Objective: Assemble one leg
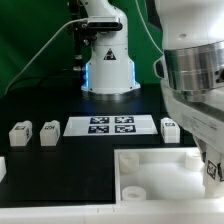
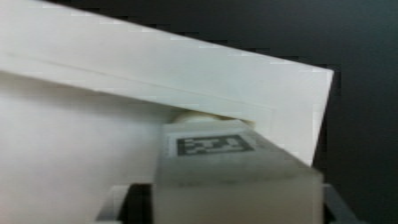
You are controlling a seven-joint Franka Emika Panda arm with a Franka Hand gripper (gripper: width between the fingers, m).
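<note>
In the wrist view a leg (image 2: pixel 224 165), a white block with a black-and-white tag on it, sits between my gripper's (image 2: pixel 228 205) dark fingers (image 2: pixel 139 200). It is at the corner of the large white tray (image 2: pixel 107 120), with its far end against the tray's raised rim. In the exterior view my gripper (image 1: pixel 212 172) is low at the tray's (image 1: pixel 160 172) right corner, and the held leg is partly cut off by the view's right edge. Three more legs stand on the black table: two on the exterior view's left (image 1: pixel 20 133) (image 1: pixel 49 131) and one right of the marker board (image 1: pixel 170 127).
The marker board (image 1: pixel 110 125) lies flat behind the tray. The robot base (image 1: pixel 108 65) stands at the back centre. A small white piece (image 1: pixel 2 168) shows at the exterior view's left edge. A round hole (image 1: pixel 133 192) is in the tray's near-left corner.
</note>
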